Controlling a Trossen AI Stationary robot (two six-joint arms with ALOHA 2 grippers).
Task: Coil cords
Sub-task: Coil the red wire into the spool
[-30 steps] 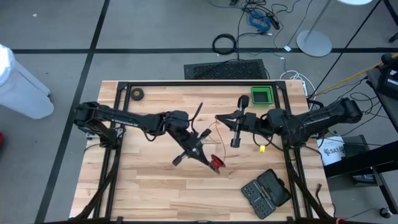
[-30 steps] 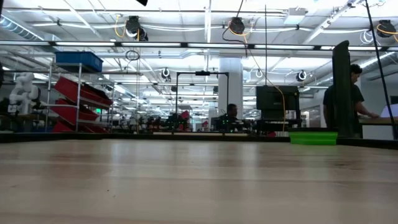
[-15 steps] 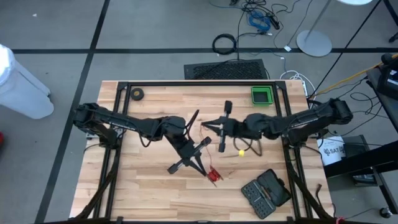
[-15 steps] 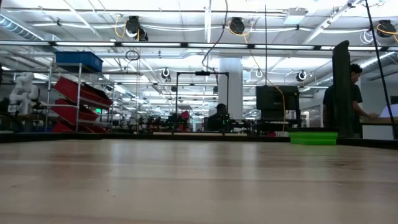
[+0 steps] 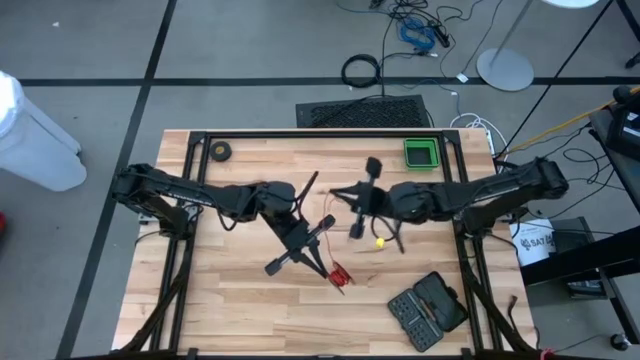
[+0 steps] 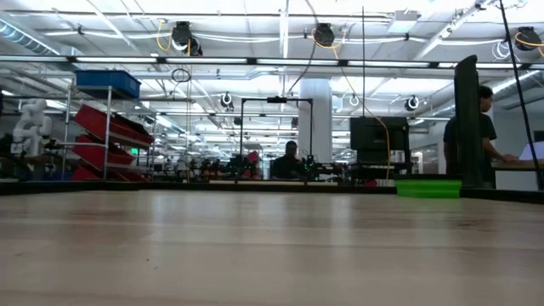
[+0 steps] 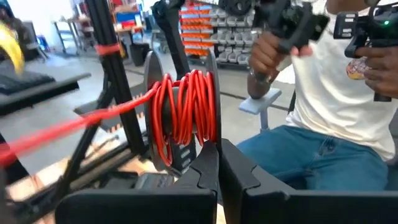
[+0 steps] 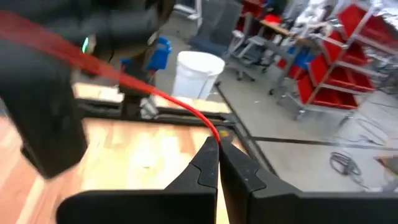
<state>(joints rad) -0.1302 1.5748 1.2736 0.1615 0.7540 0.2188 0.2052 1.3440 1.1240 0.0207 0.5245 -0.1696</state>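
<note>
Cord [image 8: 186, 111] (red) between both jaws

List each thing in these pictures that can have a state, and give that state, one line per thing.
Reel: partly wound with red cord, gripped at its rim.
Red cord: hanging slack between both hands.
Left hand: shut on the reel.
Right hand: shut on the cord.
Green bin: upright, seemingly empty.

Both arms reached inward over the table's middle. The left gripper [image 5: 334, 277] sat lower toward the near edge, its fingers [image 7: 202, 168] pressed together on the reel [image 7: 183, 118]. The right gripper [image 5: 353, 228] lay just beside the left arm's wrist, fingers [image 8: 208, 163] pinched on the red cord [image 8: 186, 111].
</note>
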